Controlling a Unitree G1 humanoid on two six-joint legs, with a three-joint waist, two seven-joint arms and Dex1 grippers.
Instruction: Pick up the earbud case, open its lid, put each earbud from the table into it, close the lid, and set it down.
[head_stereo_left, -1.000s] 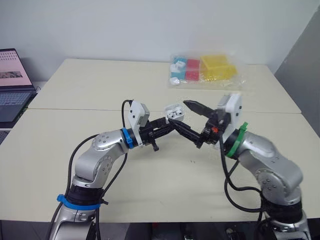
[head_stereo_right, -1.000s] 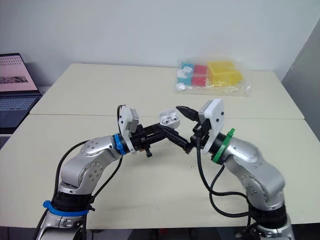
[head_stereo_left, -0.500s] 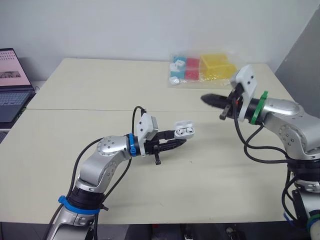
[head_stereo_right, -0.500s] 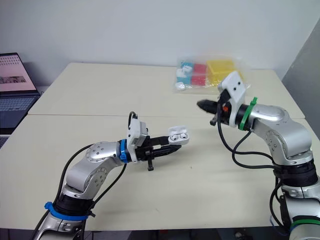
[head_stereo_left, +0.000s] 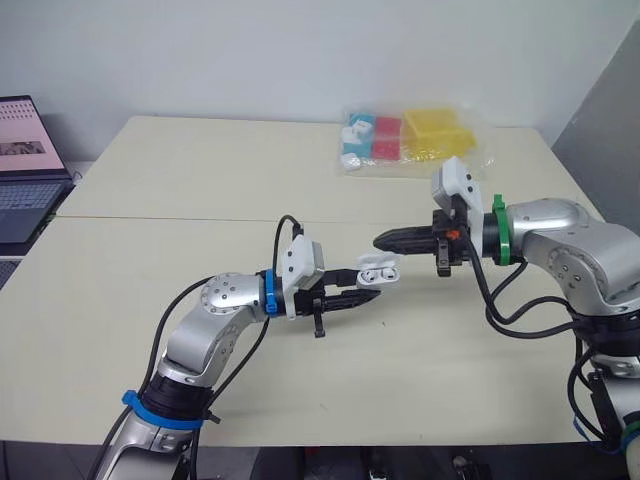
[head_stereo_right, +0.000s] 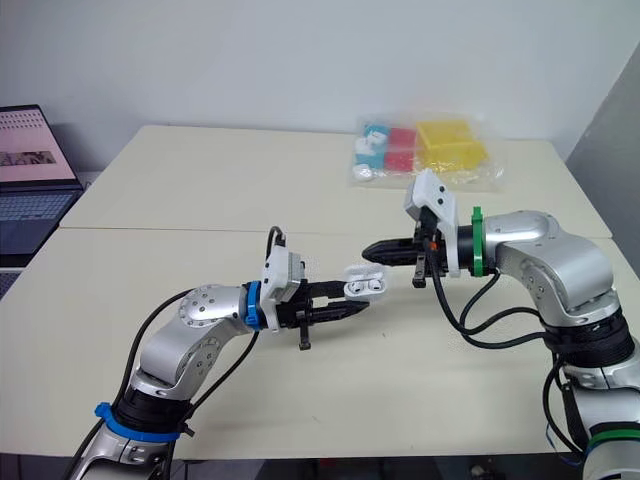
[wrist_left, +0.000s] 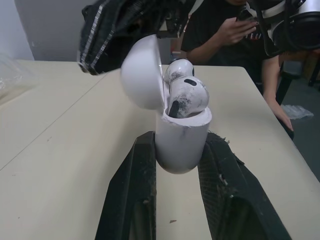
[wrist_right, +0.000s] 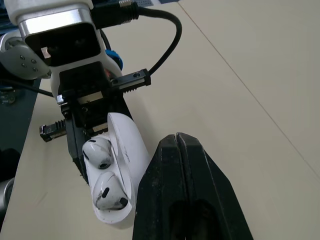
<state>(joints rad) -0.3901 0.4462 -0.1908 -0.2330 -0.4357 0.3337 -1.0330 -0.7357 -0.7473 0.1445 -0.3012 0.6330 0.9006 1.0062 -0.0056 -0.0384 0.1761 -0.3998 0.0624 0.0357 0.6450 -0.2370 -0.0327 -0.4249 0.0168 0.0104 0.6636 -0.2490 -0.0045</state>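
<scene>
Above the table (head_stereo_left: 200, 200), near its middle, the earbud case (head_stereo_left: 375, 270) is held by its base in the left gripper (head_stereo_left: 362, 292), its lid (wrist_left: 142, 72) swung open and both earbuds (wrist_left: 189, 92) seated inside. The right gripper (head_stereo_left: 385, 240), fingers pressed together and empty, has been brought back from the far right and is now just beside the lid; pushing it shut is judged the next step.

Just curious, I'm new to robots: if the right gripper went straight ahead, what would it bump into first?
Probably the left arm or the table, though depth is unclear.
</scene>
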